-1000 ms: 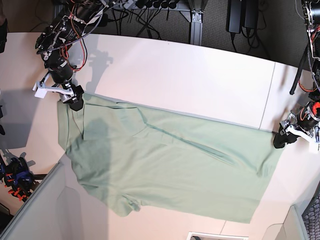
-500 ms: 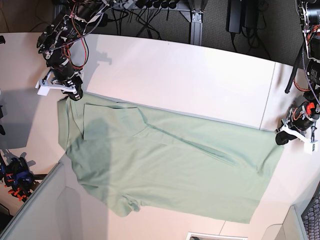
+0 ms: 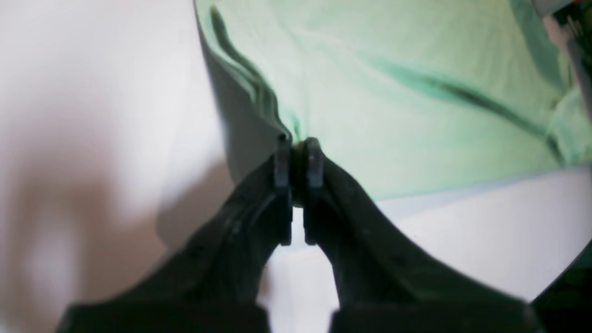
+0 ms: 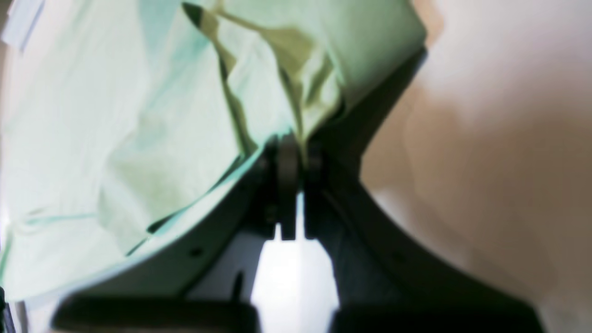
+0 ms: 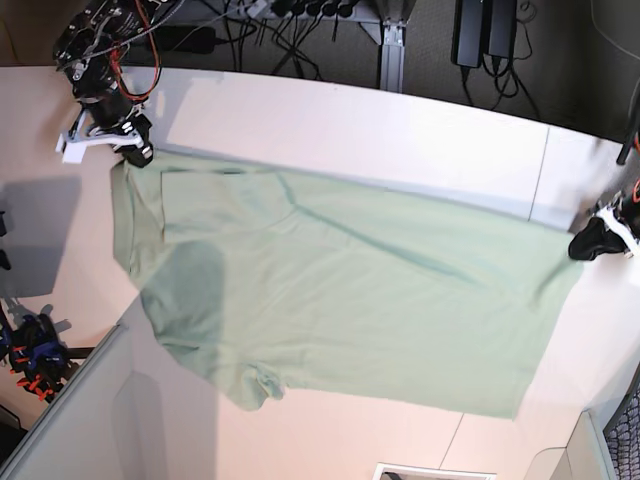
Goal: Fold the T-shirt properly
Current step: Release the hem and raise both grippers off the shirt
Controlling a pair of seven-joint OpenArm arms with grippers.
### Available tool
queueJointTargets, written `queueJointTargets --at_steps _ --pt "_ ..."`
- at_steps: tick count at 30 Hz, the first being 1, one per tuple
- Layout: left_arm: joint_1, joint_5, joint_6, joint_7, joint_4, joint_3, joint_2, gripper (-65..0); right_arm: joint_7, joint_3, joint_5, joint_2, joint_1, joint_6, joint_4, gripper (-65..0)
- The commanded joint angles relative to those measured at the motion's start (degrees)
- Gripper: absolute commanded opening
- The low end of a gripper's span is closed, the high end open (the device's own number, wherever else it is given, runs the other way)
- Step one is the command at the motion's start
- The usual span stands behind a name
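Robotics lab: white table [image 5: 400, 140], cable tangle [image 5: 300, 25] behind, power bricks [image 5: 485, 30].

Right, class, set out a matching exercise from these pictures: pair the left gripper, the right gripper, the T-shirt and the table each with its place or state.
Things:
1. left gripper
2. right gripper
3. T-shirt
4. table

Places or states:
A. spread out, mint green
B. shut on cloth at base view's right
C. white, under the garment
D. shut on cloth at base view's upper left

Pairs: 1-B, 2-D, 3-A, 4-C
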Motion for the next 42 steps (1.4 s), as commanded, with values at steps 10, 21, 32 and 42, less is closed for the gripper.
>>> queueJointTargets --at_steps 10,21,32,42 --pt "13.62 -2.78 -0.87 -1.09 10.32 -2.58 -3.43 -65.0 0.87 0.31 1.42 4.63 -10.45 0.39 6.4 -65.0" --pt "20.04 -2.97 -1.11 -1.14 12.98 -5.25 -3.26 -65.0 0.87 0.35 1.42 6.25 -15.63 0.37 7.17 -65.0" --pt "22.38 -3.1 -1.15 -4.81 12.96 -5.25 -3.13 -53.1 1.09 0.35 0.72 6.23 -16.15 0.37 7.17 -61.3" --pt "22.43 -4.35 -1.15 0.04 15.17 -16.24 -3.32 -33.2 2.12 1.92 -1.18 6.25 -16.13 0.35 7.17 -33.5"
